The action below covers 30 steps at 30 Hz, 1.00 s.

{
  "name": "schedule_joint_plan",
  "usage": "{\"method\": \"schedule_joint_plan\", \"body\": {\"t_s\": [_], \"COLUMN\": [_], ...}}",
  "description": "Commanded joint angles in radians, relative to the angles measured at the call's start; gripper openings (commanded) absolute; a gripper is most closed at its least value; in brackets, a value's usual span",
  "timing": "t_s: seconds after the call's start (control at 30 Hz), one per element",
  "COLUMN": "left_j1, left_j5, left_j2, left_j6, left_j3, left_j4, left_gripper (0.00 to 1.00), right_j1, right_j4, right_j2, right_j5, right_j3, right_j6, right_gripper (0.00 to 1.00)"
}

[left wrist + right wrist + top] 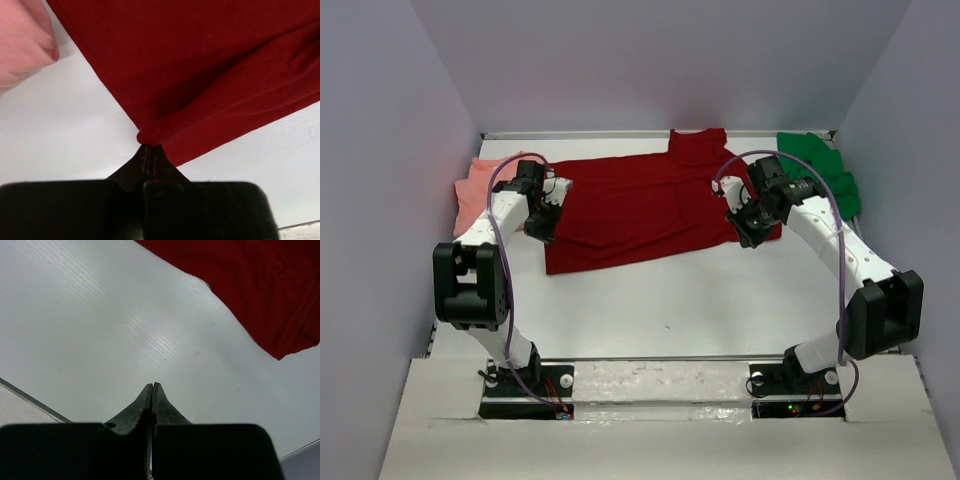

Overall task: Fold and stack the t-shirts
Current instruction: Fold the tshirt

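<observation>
- Right now my left claw is pinched shut on a small fold of the dark red shirt. The cloth bunches into a nub right at the tips, so I judge it a real grip on the shirt's left edge.
- My right claw is shut too, but with nothing between its fingers. The tips meet over bare table, and the shirt's nearest corner lies apart from them, up and to the right in that wrist view.
- From above, the red shirt lies spread across the far middle of the table with one claw at each side edge. That is the placing I would want for lifting both sides and folding it over.
- With only one side held, I think a lift would drag the shirt askew. The right claw needs to open and take hold of cloth first.
- A pink shirt lies crumpled at the far left beside the red one, and a green shirt is bunched in the far right corner. Both sit out of the way and unfolded, so I reckon the folding is only beginning and no stack exists yet.
</observation>
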Motion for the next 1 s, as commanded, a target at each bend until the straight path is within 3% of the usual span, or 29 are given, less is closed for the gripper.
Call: {"method": "schedule_joint_plan", "body": {"t_s": [0.0, 0.3, 0.5, 0.63, 0.97], "left_j1": [-0.006, -0.007, -0.009, -0.009, -0.009], "left_j5": [-0.009, -0.051, -0.048, -0.051, -0.06], "left_j2": [0.007, 0.051, 0.066, 0.06, 0.039], "left_j6": [-0.014, -0.027, -0.029, -0.027, -0.027], "left_j3": [0.058, 0.077, 0.084, 0.084, 0.074], "left_j4": [-0.001, -0.004, -0.004, -0.006, -0.001], "left_gripper": [0.0, 0.0, 0.0, 0.0, 0.0], "right_j1": [-0.002, -0.002, -0.002, -0.041, -0.064], "right_j4": [0.018, 0.042, 0.283, 0.346, 0.377], "right_j2": [-0.033, -0.04, 0.021, 0.22, 0.607], "right_j5": [0.009, 0.038, 0.188, 0.308, 0.313], "right_j3": [-0.027, -0.037, -0.092, -0.008, 0.257], "right_j6": [0.017, 0.018, 0.037, 0.038, 0.026], "right_gripper": [0.0, 0.0, 0.0, 0.0, 0.0]}}
